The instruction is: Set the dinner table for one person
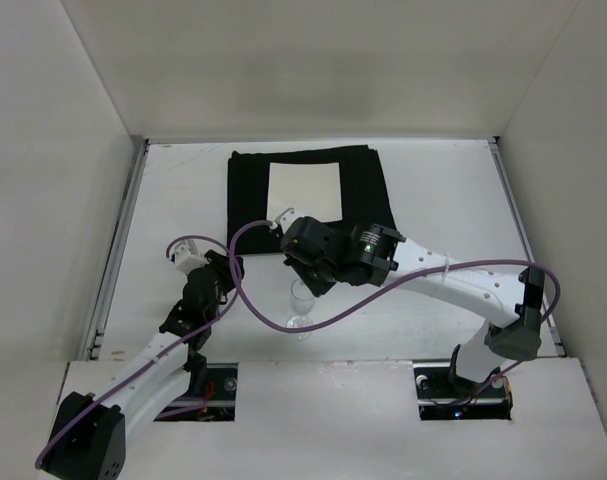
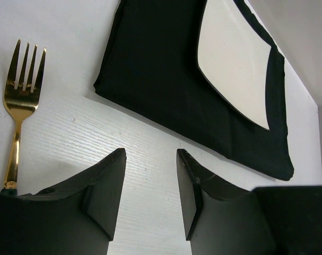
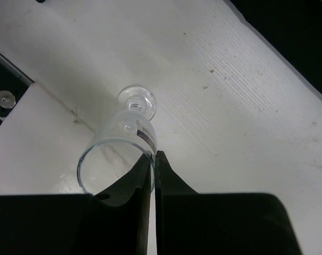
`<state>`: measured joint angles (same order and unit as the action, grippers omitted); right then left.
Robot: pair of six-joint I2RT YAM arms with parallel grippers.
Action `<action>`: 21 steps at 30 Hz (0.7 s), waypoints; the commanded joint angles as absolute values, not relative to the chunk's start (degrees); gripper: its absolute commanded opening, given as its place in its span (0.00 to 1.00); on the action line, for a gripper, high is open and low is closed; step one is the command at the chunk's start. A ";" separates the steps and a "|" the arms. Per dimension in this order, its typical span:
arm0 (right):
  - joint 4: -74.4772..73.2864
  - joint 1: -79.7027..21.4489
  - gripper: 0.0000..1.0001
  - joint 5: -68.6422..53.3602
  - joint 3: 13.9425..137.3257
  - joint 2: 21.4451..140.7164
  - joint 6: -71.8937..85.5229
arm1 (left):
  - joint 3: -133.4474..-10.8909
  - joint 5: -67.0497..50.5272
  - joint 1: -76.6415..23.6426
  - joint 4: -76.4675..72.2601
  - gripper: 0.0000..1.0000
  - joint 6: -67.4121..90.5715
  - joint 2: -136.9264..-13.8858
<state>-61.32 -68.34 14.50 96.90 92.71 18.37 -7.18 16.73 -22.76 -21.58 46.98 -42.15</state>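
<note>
The right pincer (image 3: 154, 158) has its jaws almost together on the rim of the wine glass (image 3: 123, 146) — one finger inside the bowl, the other outside, with only the thin wall between them. That is a slim hold on smooth glass. Too light a squeeze and the glass may slip or swing on the pinch when lifted; too hard and the rim could chip. The glass appears to stand upright with its foot on the dinner table (image 3: 240, 101), near the front edge and short of the black placemat (image 1: 248, 190) with its white plate (image 1: 303, 190). A tilted lift could drag the foot and topple it. The purple cable (image 1: 245, 292) loops close by and might snag the stem. The left pincer (image 2: 150, 153) hangs narrowly parted and empty over bare tabletop — beside the gold fork (image 2: 20, 101), well out of the way.
</note>
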 commanded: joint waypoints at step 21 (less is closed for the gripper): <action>-38.94 -38.47 0.03 16.44 100.18 85.51 12.31 | -7.56 17.05 -22.72 -23.55 0.41 47.02 -41.84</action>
<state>-49.21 -42.06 17.34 97.06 84.84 13.65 -7.18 16.73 -22.76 -21.58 47.00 -42.15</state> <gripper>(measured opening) 0.088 0.404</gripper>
